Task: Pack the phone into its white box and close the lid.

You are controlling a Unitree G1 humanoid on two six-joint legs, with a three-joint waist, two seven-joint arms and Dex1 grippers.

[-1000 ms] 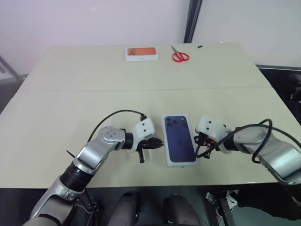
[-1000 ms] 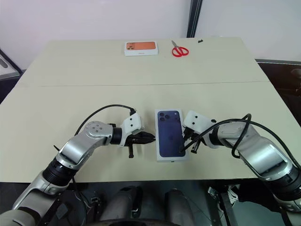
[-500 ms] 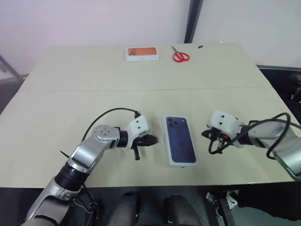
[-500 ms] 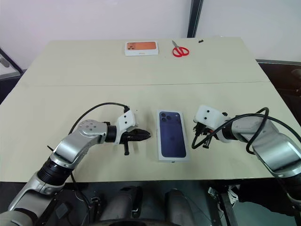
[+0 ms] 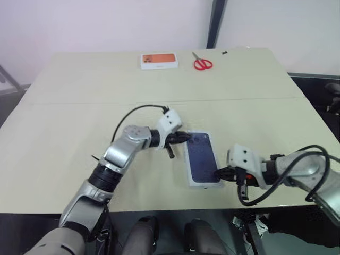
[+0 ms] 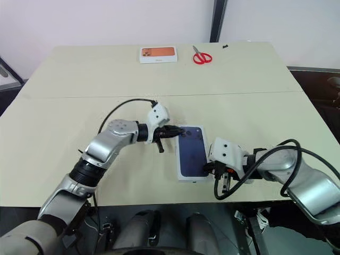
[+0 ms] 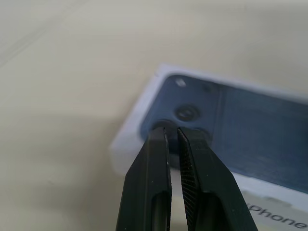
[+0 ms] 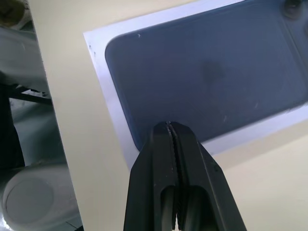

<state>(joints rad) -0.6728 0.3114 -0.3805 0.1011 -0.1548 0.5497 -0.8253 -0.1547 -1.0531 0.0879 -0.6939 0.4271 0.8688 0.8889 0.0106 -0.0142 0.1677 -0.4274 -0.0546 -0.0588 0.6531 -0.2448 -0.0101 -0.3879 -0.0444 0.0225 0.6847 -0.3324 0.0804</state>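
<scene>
1. Spreading wide and beige, the bench (image 5: 64,122) is carrying the whole job, with the closed pack lying toward the middle of its near edge.
2. Sitting over the white box (image 7: 126,144), the lid (image 5: 202,159) is showing its dark blue phone picture face up; the phone itself cannot be seen, and I judge it is already inside.
3. Reaching in from the lid's far left corner, the left gripper (image 5: 186,136) is hovering with its fingers (image 7: 190,168) nearly closed, grasping nothing.
4. Meeting the lid's near right corner, the right gripper (image 5: 218,173) is clenched on nothing.
5. Judging by this, the closing step is in hand; the next move is probably calling for even downward presses at both corners.
</scene>
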